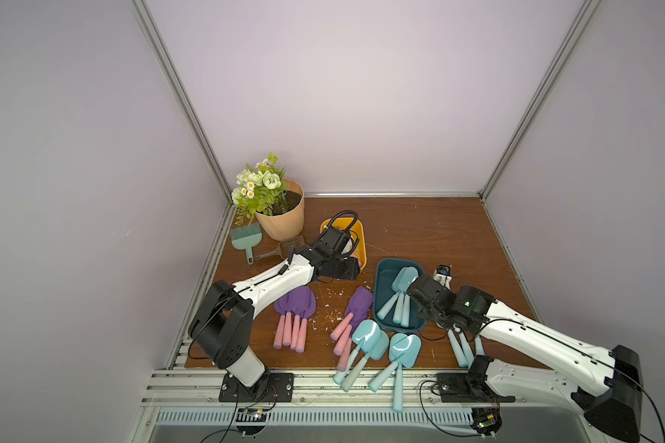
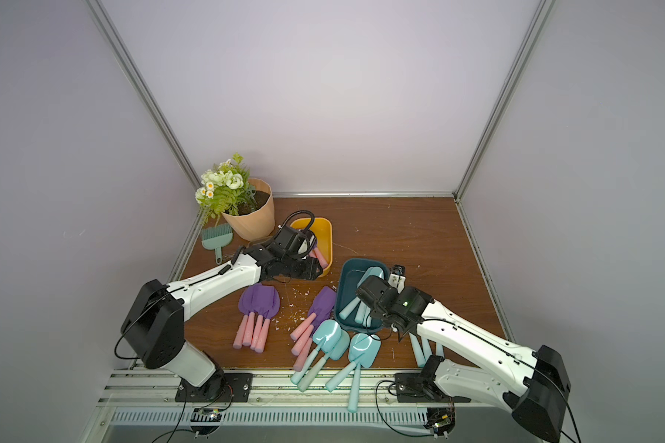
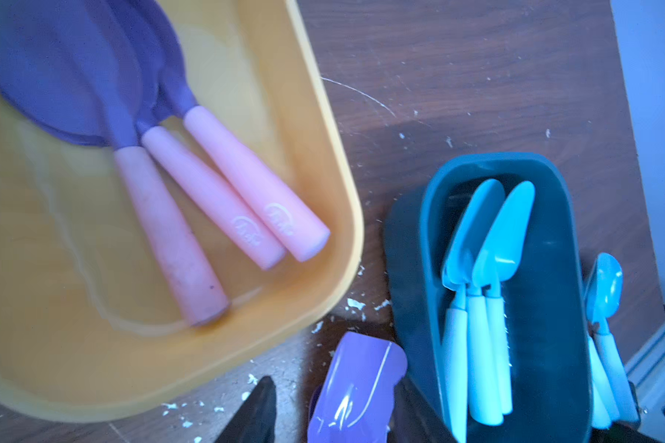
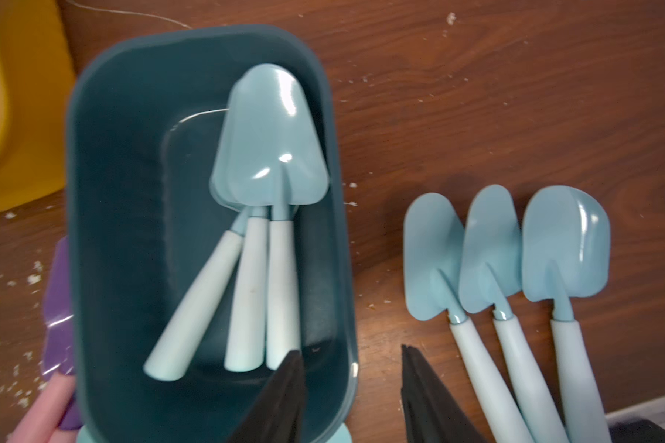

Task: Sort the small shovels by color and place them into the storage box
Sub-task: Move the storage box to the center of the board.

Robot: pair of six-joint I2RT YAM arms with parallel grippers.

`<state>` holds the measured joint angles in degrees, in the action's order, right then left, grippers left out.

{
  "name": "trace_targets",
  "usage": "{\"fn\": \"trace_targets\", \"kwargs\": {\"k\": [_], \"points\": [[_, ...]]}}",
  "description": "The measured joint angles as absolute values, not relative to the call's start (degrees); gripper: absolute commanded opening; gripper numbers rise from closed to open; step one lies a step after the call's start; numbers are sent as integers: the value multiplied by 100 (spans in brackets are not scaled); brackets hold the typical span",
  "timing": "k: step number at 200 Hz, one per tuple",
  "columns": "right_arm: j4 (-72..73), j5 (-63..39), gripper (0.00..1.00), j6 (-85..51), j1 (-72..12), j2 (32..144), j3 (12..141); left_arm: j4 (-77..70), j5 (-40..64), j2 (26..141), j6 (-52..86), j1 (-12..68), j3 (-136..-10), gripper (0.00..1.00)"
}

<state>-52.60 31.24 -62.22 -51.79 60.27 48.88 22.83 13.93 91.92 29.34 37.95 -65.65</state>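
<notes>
In a top view, light blue shovels [image 1: 365,339] lie at the front of the desk [image 1: 438,237], with purple shovels [image 1: 296,303] beside them.

Left wrist view: the yellow box [image 3: 323,161] holds three purple ones. The marks on their handles are too blurry to read. The left fingers [image 3: 260,410] are open and empty.

Right wrist view: the teal box [image 4: 93,191] holds three blue ones. The right fingers [image 4: 281,395] are open and empty.
</notes>
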Motion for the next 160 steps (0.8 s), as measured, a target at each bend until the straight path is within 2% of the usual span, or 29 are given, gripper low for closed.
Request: {"fn": "trace_targets", "kwargs": {"k": [34,70,112,132,160], "points": [[-5266,2895,46,-6160,-4637,5940,4816,2475,1831,9502,2703,4132,-6965,53],[-4668,2292,46,-5723,-4036,5867,4768,2663,2200,9898,2602,4228,-7046,53],[-3970,1697,44,-5328,-3881,6171,4431,2845,2427,10357,2526,4230,-7223,53],[-3680,1457,39,-5238,-3841,6294,4178,2860,2491,10412,2504,4235,-7308,53],[-3326,1223,21,-5087,-3743,6423,3885,2864,2585,10438,2497,4239,-7404,53]]}}
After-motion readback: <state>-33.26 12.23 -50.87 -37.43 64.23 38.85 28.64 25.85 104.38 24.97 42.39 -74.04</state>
